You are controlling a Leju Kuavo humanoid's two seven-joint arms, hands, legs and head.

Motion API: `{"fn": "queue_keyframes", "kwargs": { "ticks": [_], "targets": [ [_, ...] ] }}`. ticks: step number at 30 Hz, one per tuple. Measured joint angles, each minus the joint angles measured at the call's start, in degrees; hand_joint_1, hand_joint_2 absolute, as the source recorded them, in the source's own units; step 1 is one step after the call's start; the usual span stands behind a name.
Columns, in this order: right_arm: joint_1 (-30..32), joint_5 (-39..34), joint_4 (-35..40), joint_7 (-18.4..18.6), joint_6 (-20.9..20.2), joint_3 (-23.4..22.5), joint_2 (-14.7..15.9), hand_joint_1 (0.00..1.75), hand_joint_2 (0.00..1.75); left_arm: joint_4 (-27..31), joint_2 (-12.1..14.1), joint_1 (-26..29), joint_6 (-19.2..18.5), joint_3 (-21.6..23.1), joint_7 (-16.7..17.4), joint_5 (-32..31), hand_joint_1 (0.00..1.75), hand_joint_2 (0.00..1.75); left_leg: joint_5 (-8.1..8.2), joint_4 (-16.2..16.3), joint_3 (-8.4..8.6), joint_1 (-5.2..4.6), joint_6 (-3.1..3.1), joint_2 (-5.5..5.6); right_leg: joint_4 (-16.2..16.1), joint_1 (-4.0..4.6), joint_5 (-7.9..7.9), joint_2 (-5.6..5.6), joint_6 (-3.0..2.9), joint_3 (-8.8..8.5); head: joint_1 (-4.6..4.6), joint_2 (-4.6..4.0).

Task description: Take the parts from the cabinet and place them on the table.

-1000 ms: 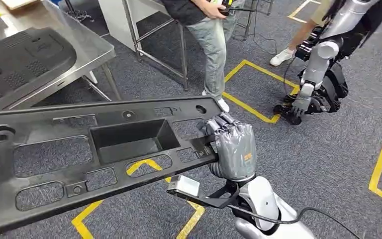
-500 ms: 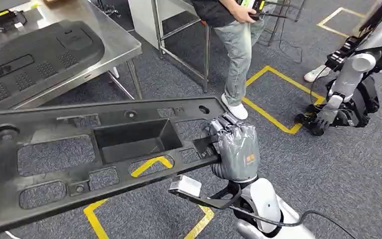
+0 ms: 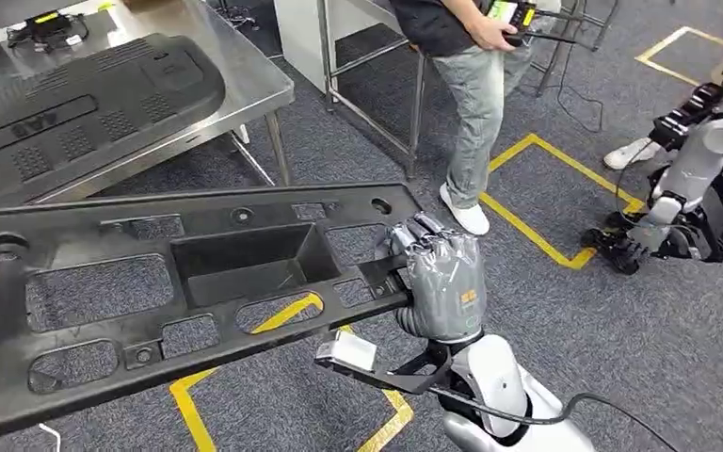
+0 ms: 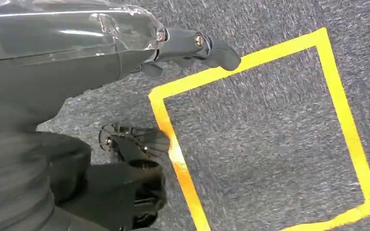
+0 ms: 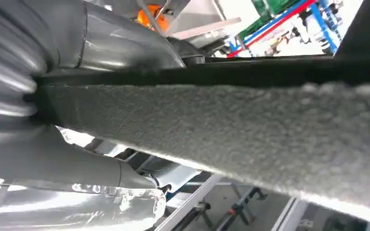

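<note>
Grey carpet floor (image 3: 339, 160) with yellow tape lines (image 3: 546, 202), steel table (image 3: 254, 80) at left, metal frame stand (image 3: 377, 89) behind, a person (image 3: 475, 104) standing near

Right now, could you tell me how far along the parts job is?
Done: one black part already lies on the steel table. In hand: the right hand grips the end of a second, long black panel, held over the carpet, short of the table. Left: carry it to the table and set it down.
</note>
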State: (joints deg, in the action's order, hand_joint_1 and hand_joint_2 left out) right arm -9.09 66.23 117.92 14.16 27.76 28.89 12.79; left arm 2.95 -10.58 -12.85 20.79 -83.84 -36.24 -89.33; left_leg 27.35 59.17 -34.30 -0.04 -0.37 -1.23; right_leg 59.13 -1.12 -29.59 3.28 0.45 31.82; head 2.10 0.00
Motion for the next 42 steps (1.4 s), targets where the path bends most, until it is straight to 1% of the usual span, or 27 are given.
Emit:
{"fn": "queue_keyframes", "kwargs": {
  "ticks": [2,4,7,8,9,11,12,13,14,17,18,19,20,22,23,24,26,27,28,29,33,34,36,38,39,40,42],
  "targets": [
    [0.0,0.02,0.0,-0.15,-0.02,0.0,-0.02,1.75,1.75,0.0,0.02,0.13,-0.13,0.0,-0.13,-0.02,0.0,1.75,-0.04,-0.33,0.07,-0.24,0.75,0.63,-0.44,-0.1,0.02,0.49,0.75,-0.46,-0.07,0.0],
    [0.02,0.02,0.02,-0.15,-0.05,-0.07,-0.02,1.75,1.75,0.0,0.02,0.07,-0.48,0.0,-0.44,-0.15,0.0,1.75,-0.51,-1.33,0.8,0.36,1.54,0.98,1.57,-0.31,-1.68,-1.57,1.08,0.02,0.11,0.0],
    [0.29,0.0,0.07,-0.17,-0.11,-0.15,-0.02,1.75,1.75,0.0,0.02,0.02,-0.74,0.0,-0.66,-0.17,0.0,1.75,-0.35,-1.3,0.81,0.16,2.2,1.62,14.56,-0.19,-7.76,-3.02,1.18,6.67,0.74,0.0],
    [0.39,0.02,0.07,-0.17,-0.13,-0.17,-0.02,1.75,1.75,0.0,0.02,0.07,-0.74,0.0,-0.66,-0.19,0.0,1.75,-0.31,-1.26,0.82,0.07,2.25,1.95,17.29,-0.19,-8.18,-3.05,1.23,8.25,0.77,0.0],
    [0.49,0.02,0.07,-0.17,-0.15,-0.2,-0.02,1.75,1.75,0.0,0.02,0.11,-0.74,0.0,-0.66,-0.2,0.0,1.75,-0.27,-1.2,0.93,0.04,2.27,2.47,17.35,-0.2,-6.91,-3.05,1.18,8.62,0.74,0.0],
    [0.47,0.02,0.07,-0.17,-0.15,-0.35,0.04,1.75,1.75,0.0,0.02,0.08,-0.83,0.0,-0.66,-0.26,0.0,1.75,-0.05,-0.98,1.19,0.05,2.15,3.37,10.37,-0.21,-2.01,-3.22,0.89,5.8,0.92,0.0],
    [0.44,0.09,0.07,-0.17,-0.15,-0.42,0.04,1.75,1.75,0.0,0.02,0.05,-0.92,0.0,-0.66,-0.31,0.0,1.75,0.21,-0.73,1.3,0.1,1.91,3.91,4.2,-0.25,1.28,-3.84,0.71,3.15,1.11,0.0],
    [0.43,0.09,0.09,-0.2,-0.15,-0.44,0.04,1.75,1.75,0.0,0.02,0.04,-0.94,0.0,-0.66,-0.33,0.0,1.75,0.44,-0.48,1.13,0.07,1.65,4.18,1.45,-0.35,1.15,-5.36,0.5,1.9,1.18,0.0],
    [0.45,0.09,0.15,-0.2,-0.17,-0.46,0.04,1.75,1.75,0.0,0.02,-0.03,-0.98,0.0,-0.66,-0.35,0.0,1.75,0.64,0.19,0.71,-0.21,1.33,4.63,0.45,-0.33,1.03,-5.49,0.63,1.85,1.11,0.0],
    [0.39,0.09,0.26,-0.2,-0.33,-0.57,0.11,1.75,1.75,0.0,0.02,0.13,-1.29,0.0,-0.66,-0.24,0.0,1.75,0.38,-0.43,0.7,0.15,0.33,5.31,0.57,0.08,1.1,-4.89,-0.08,1.79,0.98,0.0],
    [0.35,0.13,0.26,-0.24,-0.39,-0.57,0.04,1.75,1.75,0.0,0.15,0.08,-1.33,0.0,-0.63,-0.15,0.0,1.75,0.67,-0.17,0.75,0.02,0.06,5.52,-0.09,-0.45,1.39,-4.3,-0.51,1.53,1.05,0.0],
    [0.36,0.15,0.28,-0.31,-0.5,-0.57,0.04,1.75,1.75,0.0,0.17,0.07,-1.44,0.0,-0.63,-0.15,0.0,1.75,1.59,1.07,0.56,-0.07,-0.33,4.04,-0.25,-0.48,1.45,-3.93,-0.64,1.27,0.83,0.0],
    [0.32,0.15,0.31,-0.33,-0.57,-0.57,0.04,1.75,1.75,0.0,0.17,0.01,-1.62,0.0,-0.63,-0.09,0.0,1.75,3.55,4.19,-0.9,0.05,-0.74,2.97,-0.29,-0.48,1.37,-3.52,-0.91,1.18,0.0,0.0],
    [0.34,0.07,0.29,-0.35,-0.68,-0.57,0.04,1.75,1.75,0.0,0.17,0.02,-1.73,0.0,-0.64,0.22,0.0,1.75,7.56,13.11,-5.24,0.42,-1.36,2.13,-0.26,-0.33,1.18,-2.53,-1.18,1.04,-0.02,0.0],
    [0.33,0.04,0.31,-0.37,-0.74,-0.57,0.04,1.75,1.75,0.0,0.17,0.11,-1.75,0.0,-0.66,0.44,0.0,1.75,8.39,16.52,-7.04,0.55,-1.55,2.03,-0.24,-0.32,1.08,-2.08,-1.19,1.0,-0.04,0.0],
    [0.33,0.04,0.28,-0.42,-0.81,-0.57,0.04,1.75,1.75,0.0,0.17,0.23,-1.77,0.0,-0.66,0.5,0.0,1.75,7.7,17.05,-7.47,0.67,-1.64,1.92,-0.22,-0.33,0.95,-1.65,-1.2,0.88,-0.04,0.0],
    [0.28,0.04,0.28,-0.46,-0.87,-0.57,0.04,1.75,1.75,0.0,0.22,0.24,-1.77,0.0,-0.7,0.55,0.0,1.75,3.4,10.74,-4.62,0.82,-1.6,1.52,-0.18,-0.38,0.67,-0.97,-0.96,0.5,-0.04,0.0],
    [0.17,0.04,0.28,-0.5,-0.92,-0.57,0.04,1.75,1.75,0.0,0.24,0.21,-1.79,0.0,-0.72,0.57,0.0,1.75,0.47,4.86,-1.77,0.84,-1.43,0.96,-0.17,-0.42,0.44,-0.6,-0.8,0.13,-0.07,0.0],
    [0.01,0.04,0.31,-0.5,-0.92,-0.57,0.04,1.75,1.75,0.0,0.24,0.21,-1.79,0.0,-0.74,0.59,0.0,1.75,-0.61,0.32,0.06,0.82,-1.18,0.04,-0.19,-0.41,0.19,-0.29,-0.53,-0.19,-0.07,0.0],
    [-0.15,0.0,0.31,-0.5,-0.94,-0.57,0.04,1.75,1.75,0.0,0.24,0.12,-1.81,0.0,-0.74,0.61,0.0,1.75,0.05,-0.23,0.43,0.22,-0.82,-0.36,-0.08,-0.03,-0.03,-0.15,-0.17,-0.23,-0.07,0.0],
    [-0.69,0.0,0.31,-0.57,-1.01,-0.57,-0.02,1.75,1.75,0.0,0.31,0.36,-1.95,0.0,-0.76,0.63,0.0,1.75,-0.28,-0.86,0.41,0.2,0.82,0.89,-0.69,-0.31,-0.15,0.63,1.07,-0.8,-0.04,0.0],
    [-0.7,0.0,0.31,-0.57,-1.01,-0.57,0.0,1.75,1.75,0.0,0.31,0.32,-2.18,0.0,-0.81,0.5,0.0,1.75,-0.53,-1.3,0.73,0.44,1.21,0.99,0.22,-0.45,-0.92,-0.76,1.27,-0.73,0.09,0.0],
    [-0.76,0.0,0.33,-0.5,-1.01,-0.59,0.0,1.75,1.75,0.0,0.31,0.16,-2.56,0.0,-0.81,0.29,0.0,1.75,-0.51,-1.32,0.72,0.46,1.89,1.35,6.94,-0.32,-4.95,-2.46,1.15,2.64,0.46,0.0],
    [-0.5,0.0,0.33,-0.35,-1.01,-0.59,0.0,1.75,1.75,-0.02,0.31,0.2,-2.82,0.0,-0.79,-0.04,0.0,1.75,-0.42,-1.29,0.72,0.25,2.05,1.88,15.35,-0.23,-7.99,-2.93,1.28,7.07,0.79,0.0],
    [-0.31,0.0,0.33,-0.33,-1.03,-0.59,0.0,1.75,1.75,-0.02,0.31,0.22,-2.86,0.0,-0.79,-0.07,0.0,1.75,-0.38,-1.24,0.75,0.17,2.1,2.3,17.19,-0.22,-7.72,-2.98,1.24,8.27,0.79,0.0],
    [-0.2,0.0,0.33,-0.28,-1.03,-0.59,0.0,1.75,1.75,-0.02,0.31,0.23,-2.86,0.0,-0.79,-0.09,0.0,1.75,-0.33,-1.2,0.85,0.16,2.1,2.72,16.03,-0.21,-6.11,-2.99,1.17,8.02,0.81,0.0],
    [-0.21,0.02,0.35,-0.26,-1.03,-0.59,0.13,1.75,1.75,-0.02,0.31,0.19,-2.93,0.0,-0.79,-0.09,0.0,1.75,-0.11,-0.98,1.1,0.17,1.95,3.63,7.5,-0.24,-0.7,-3.27,0.8,4.48,1.0,0.0]
  ]
}}
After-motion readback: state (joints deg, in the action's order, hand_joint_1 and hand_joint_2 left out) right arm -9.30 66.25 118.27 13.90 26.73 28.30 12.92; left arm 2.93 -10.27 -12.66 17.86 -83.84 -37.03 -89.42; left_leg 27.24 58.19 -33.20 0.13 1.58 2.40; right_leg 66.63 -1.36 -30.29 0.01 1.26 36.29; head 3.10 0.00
